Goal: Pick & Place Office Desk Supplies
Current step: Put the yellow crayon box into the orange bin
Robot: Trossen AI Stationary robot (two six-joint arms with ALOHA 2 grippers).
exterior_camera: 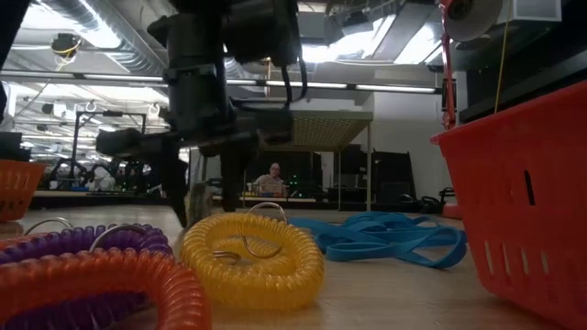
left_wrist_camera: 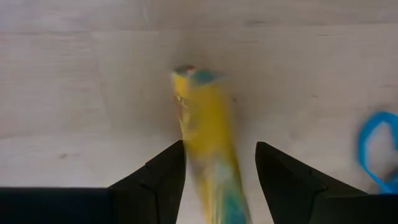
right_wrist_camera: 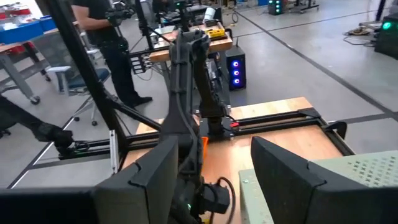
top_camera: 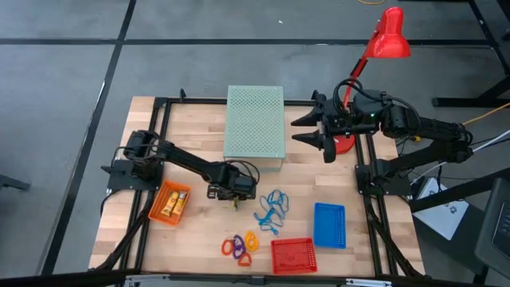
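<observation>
While the left gripper (left_wrist_camera: 221, 171) stands wide astride the yellow stubby piece (left_wrist_camera: 205, 130), unclamped, centring is advised; right gripper (top_camera: 307, 129) parked wide

Overhead view straight down, low view table-level, wrist views close forward

A wooden table (top_camera: 199, 135) stands on a grey floor (top_camera: 64, 48) crossed by dark lines. Beyond the table, strip lights (exterior_camera: 404, 89) hang under ceiling ducts (exterior_camera: 92, 14), a person (exterior_camera: 271, 180) sits, and benches (right_wrist_camera: 25, 37) stand.
</observation>
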